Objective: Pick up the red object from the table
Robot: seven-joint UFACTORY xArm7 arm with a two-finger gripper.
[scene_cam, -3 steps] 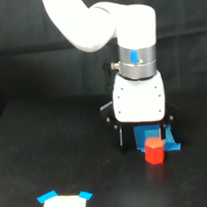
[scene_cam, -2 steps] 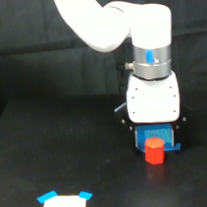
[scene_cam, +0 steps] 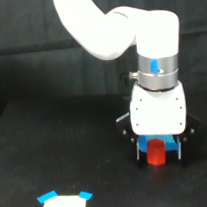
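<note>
gripper pointing down — jaws straddling red object

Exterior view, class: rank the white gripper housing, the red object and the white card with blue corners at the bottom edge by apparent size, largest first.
1. White gripper housing.
2. White card, cropped by the frame and nearer the camera, so this rank is unsure.
3. Red object.

exterior view | close, slightly raised, facing gripper | table below

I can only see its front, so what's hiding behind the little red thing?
Behind the red object is a bright blue piece, under the hand. The rest of the blue piece is covered.
</note>
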